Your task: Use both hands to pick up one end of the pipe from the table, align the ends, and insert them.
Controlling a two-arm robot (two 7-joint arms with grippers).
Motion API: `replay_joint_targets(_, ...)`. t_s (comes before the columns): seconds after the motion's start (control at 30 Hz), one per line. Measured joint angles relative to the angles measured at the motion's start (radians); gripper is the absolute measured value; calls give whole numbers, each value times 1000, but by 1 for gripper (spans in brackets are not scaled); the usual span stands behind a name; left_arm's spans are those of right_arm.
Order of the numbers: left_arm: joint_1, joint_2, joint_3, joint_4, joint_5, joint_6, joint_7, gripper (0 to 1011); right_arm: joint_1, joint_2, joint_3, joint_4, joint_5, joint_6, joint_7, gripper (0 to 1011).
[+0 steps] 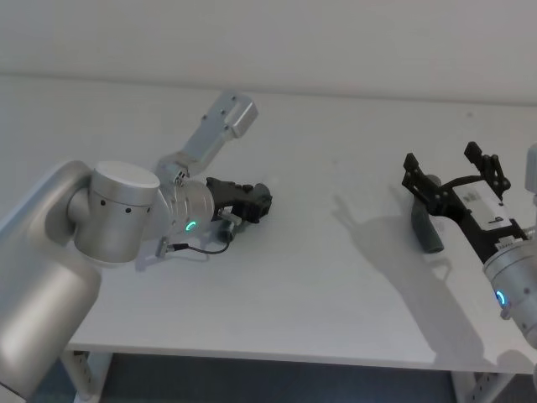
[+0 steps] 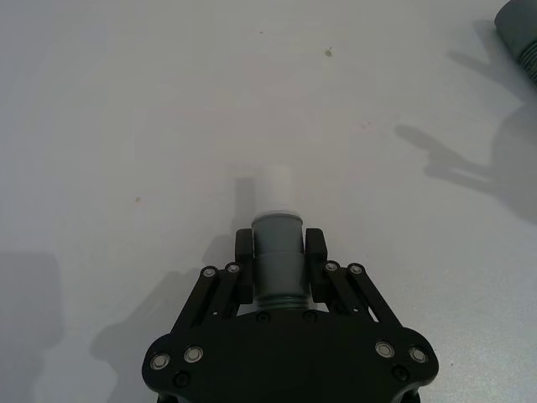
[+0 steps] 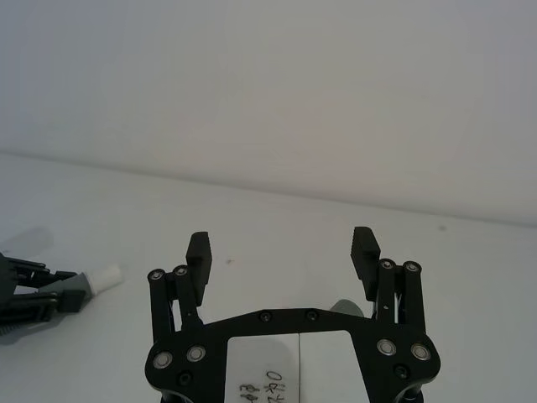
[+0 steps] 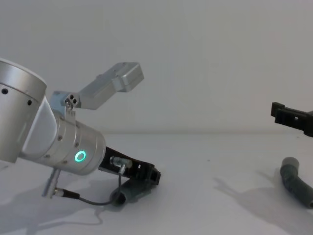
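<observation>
The left gripper [image 2: 279, 248] is seen low over the left half of the worktop [image 1: 336, 285], jaws clenched on the first pipe piece [image 2: 277, 269] around its grey body; the white spigot [image 2: 273, 186] is left poking out past the jaws, presumably so that end is free for mating; from the chest view the piece's back end looks to be touching the surface or just off it, and which one can't be settled. The right gripper [image 1: 453, 172] is held above the right side, jaws released and spread wide with nothing between them; the second pipe piece [image 1: 426, 231] is lying on the worktop just under it, so a grab from above is probably being lined up; that piece is bent, and one end is tipped upward in the chest view. The two pieces are well apart, so aligning and inserting can be judged as not yet begun; the second piece would best be gripped behind its mouth, so the opening is left clear. A thin grey cable [image 4: 88, 199] is looped from the left wrist to the left gripper, clear of the surface; it should move along when the piece is lifted. The worktop is plain, matt and pale grey-white, marked by a few faint specks and the arms' shadows; a wall [image 1: 252, 34] just as pale is seen behind it.
</observation>
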Motion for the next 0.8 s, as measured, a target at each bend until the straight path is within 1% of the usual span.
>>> replay_joint_targets(0.17,0,0,0,1,0,0,0,347,-5,11,-7,-8,-28,-16,4,998)
replay_joint_targets(0.33,0,0,0,1,0,0,0,347,-14,27,-12,-32,-51,-2,7,998)
replay_joint_targets(0.43,0,0,0,1,0,0,0,347,-23,42,-17,-58,-70,33,9,998)
replay_joint_targets(0.47,0,0,0,1,0,0,0,347,-28,50,-19,-72,-79,53,9,998)
replay_joint_targets(0.57,0,0,0,1,0,0,0,347,-35,59,-23,-95,-93,87,8,998)
replay_joint_targets(0.6,0,0,0,1,0,0,0,347,-41,64,-26,-111,-103,114,5,998)
replay_joint_targets(0.67,0,0,0,1,0,0,0,347,-46,67,-29,-128,-113,137,0,998)
replay_joint_targets(0.73,0,0,0,1,0,0,0,347,-53,69,-34,-150,-126,176,-12,998)
replay_joint_targets(0.8,0,0,0,1,0,0,0,347,-57,68,-38,-161,-135,203,-21,998)
